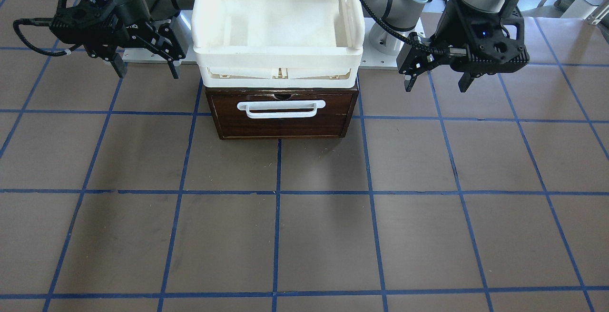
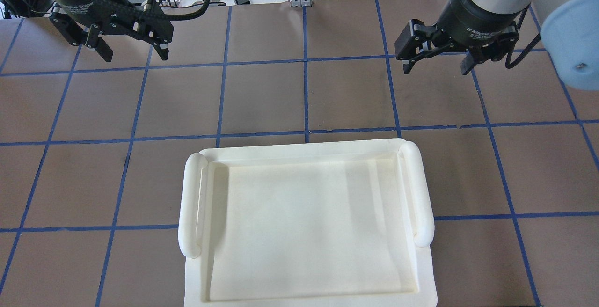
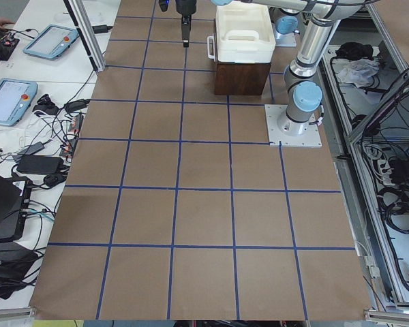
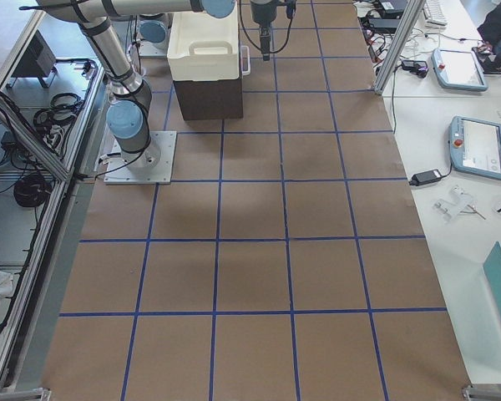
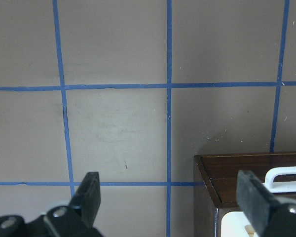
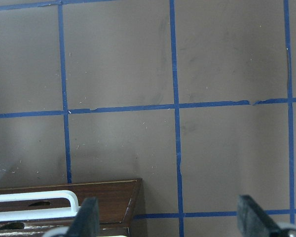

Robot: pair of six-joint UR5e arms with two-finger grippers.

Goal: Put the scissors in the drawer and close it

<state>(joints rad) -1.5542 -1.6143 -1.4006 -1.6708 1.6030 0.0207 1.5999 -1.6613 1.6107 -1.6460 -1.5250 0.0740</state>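
The drawer (image 1: 283, 124) is pushed in, its dark brown front and white bar handle (image 1: 281, 109) flush with the wooden box. No scissors show in any view. My left gripper (image 1: 435, 83) is open and empty, hovering beside the box; it also shows in the overhead view (image 2: 133, 56). My right gripper (image 1: 147, 72) is open and empty on the box's other side, and shows in the overhead view (image 2: 435, 69). The left wrist view shows a corner of the drawer front (image 5: 237, 173); the right wrist view shows the other corner (image 6: 108, 195).
A white plastic tray (image 1: 278, 57) sits on top of the wooden box and hides it in the overhead view (image 2: 192, 204). The table is brown with a blue tape grid. Tablets and cables lie on side benches beyond the table.
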